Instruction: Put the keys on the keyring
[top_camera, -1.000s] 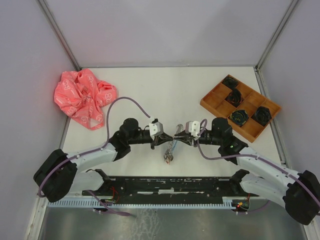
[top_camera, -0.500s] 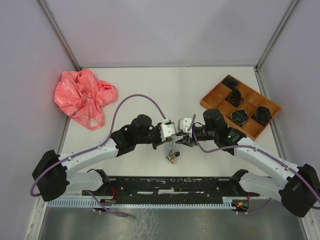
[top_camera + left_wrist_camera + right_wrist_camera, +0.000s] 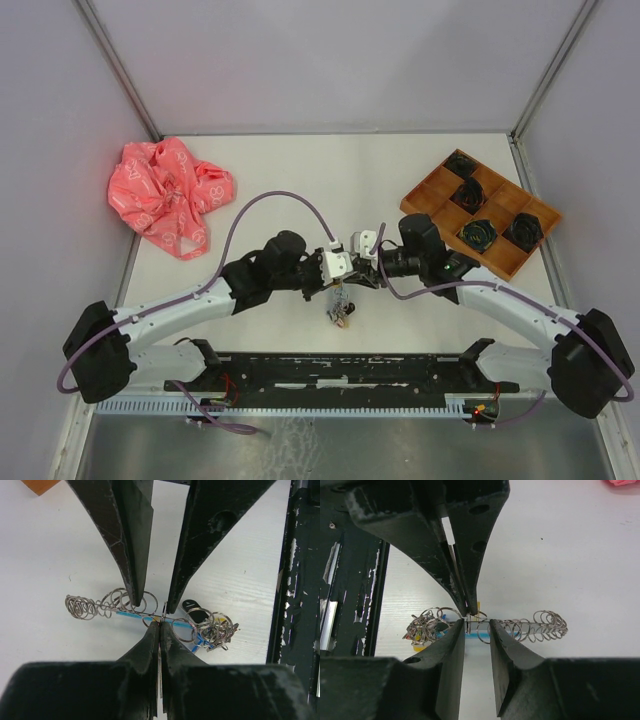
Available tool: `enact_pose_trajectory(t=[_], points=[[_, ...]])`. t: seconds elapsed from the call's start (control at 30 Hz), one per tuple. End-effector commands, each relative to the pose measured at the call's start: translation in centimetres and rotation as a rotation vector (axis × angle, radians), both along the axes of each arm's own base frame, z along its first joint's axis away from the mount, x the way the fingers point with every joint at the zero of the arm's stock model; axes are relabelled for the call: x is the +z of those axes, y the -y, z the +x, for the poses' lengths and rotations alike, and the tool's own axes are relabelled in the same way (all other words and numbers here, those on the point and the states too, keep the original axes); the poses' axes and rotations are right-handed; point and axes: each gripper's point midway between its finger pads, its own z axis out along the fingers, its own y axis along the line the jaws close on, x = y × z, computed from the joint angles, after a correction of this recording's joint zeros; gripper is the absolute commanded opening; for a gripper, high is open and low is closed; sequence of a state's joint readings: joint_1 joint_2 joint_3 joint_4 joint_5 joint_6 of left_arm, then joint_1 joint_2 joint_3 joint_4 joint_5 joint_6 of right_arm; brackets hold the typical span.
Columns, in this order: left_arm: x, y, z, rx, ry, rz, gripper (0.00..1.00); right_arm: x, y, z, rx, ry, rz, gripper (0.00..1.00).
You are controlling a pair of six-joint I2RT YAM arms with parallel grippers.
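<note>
A bunch of silver keyrings and keys (image 3: pixel 340 312) hangs from my left gripper above the white table, hooked to a blue strip (image 3: pixel 131 614). One end is a spring-like run of rings (image 3: pixel 80 607); the other is a tangle with a black fob (image 3: pixel 196 616). My left gripper (image 3: pixel 160 626) is shut on a thin keyring seen edge-on (image 3: pixel 163 613) in the middle of the chain. My right gripper (image 3: pixel 476 623) faces it, open, its fingers either side of that ring and the left fingertips (image 3: pixel 468 611). From above, the two grippers (image 3: pixel 350 273) meet tip to tip just above the bunch.
A crumpled pink plastic bag (image 3: pixel 165 195) lies at the back left. A wooden compartment tray (image 3: pixel 420 205) holding several black parts sits at the back right. A black rail (image 3: pixel 340 372) runs along the near table edge, close to the keys.
Both arms have kept their tips together. Both grippers turned, and the key bunch shifted slightly.
</note>
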State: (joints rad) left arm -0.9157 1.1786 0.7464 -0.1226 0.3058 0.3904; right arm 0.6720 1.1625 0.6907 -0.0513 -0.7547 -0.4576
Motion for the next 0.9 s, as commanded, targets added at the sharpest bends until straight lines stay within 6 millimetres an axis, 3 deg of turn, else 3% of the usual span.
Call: enact_pose_trajectory(t=[0.0, 0.2, 0.67, 0.87], points=[[5.4, 1.7, 0.7, -0.036, 0.129, -0.136, 0.03, 1.9, -1.3, 0.5, 0.022, 0.03, 0.082, 0.34], [5.6, 1.8, 0.5, -0.037, 0.127, -0.153, 0.03, 1.3, -1.7, 0.4, 0.037, 0.009, 0.091, 0.29], [6.3, 1.9, 0.3, -0.028, 0.129, -0.213, 0.03, -0.1, -1.6, -0.7, 0.113, -0.029, 0.046, 0.01], [5.7, 1.2, 0.2, 0.008, 0.142, -0.261, 0.31, 0.6, -1.4, -0.5, 0.103, 0.03, 0.077, 0.01]])
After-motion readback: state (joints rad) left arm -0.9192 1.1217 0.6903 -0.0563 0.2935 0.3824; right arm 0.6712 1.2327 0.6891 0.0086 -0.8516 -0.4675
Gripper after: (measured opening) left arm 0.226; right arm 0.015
